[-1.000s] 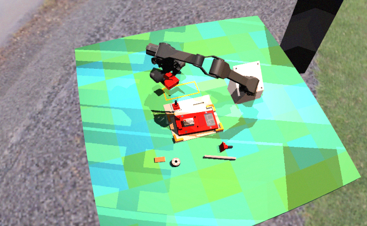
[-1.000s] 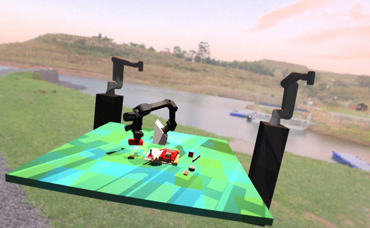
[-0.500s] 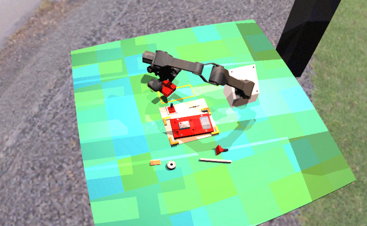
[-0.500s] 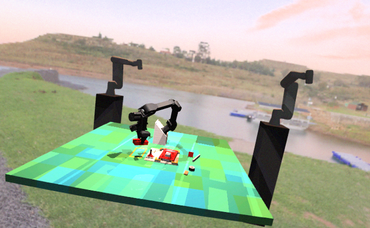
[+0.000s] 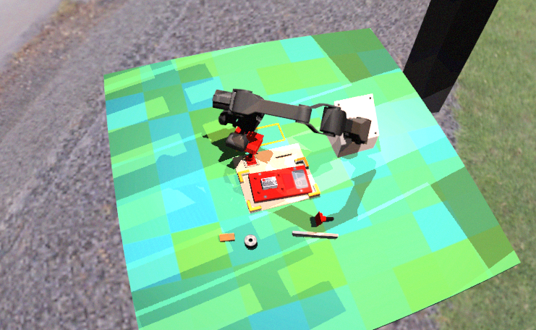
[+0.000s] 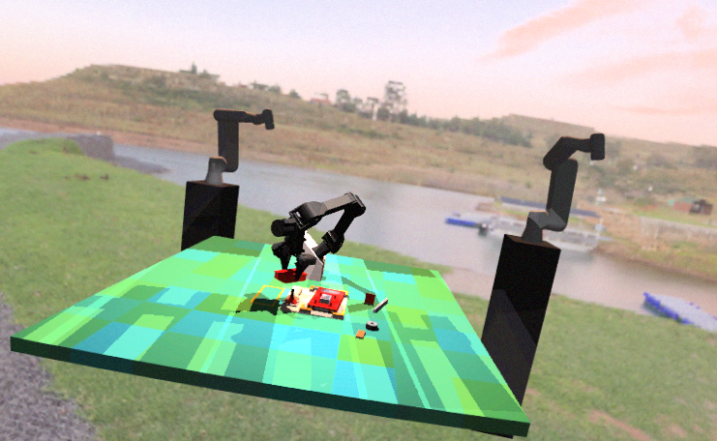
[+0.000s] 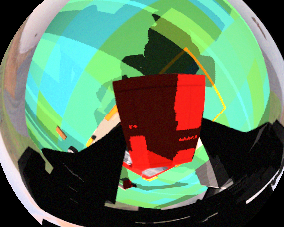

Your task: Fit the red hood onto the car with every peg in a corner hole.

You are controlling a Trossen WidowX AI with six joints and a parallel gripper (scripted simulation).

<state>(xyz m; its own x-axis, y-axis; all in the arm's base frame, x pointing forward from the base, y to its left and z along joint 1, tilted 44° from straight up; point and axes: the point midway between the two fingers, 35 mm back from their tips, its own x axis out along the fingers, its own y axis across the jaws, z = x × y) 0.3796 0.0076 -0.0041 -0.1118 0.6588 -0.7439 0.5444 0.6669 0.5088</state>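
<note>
Top view: one claw [image 5: 248, 141] pinching the one red hood [image 5: 254, 142] above the table, beside one chassis [image 5: 280, 182]

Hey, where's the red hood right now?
In the top view the hood is clamped in the gripper, lifted off the table, beside the yellow outline and just behind the jig's back-left corner.

Arm [image 5: 278, 107] reaches out from its base, elbow raised, wrist bent steeply downward. Gripper [image 5: 249, 141] points down above the counter [image 5: 384, 245], fingers clamped on the red hood [image 5: 254, 143], lifted.
</note>
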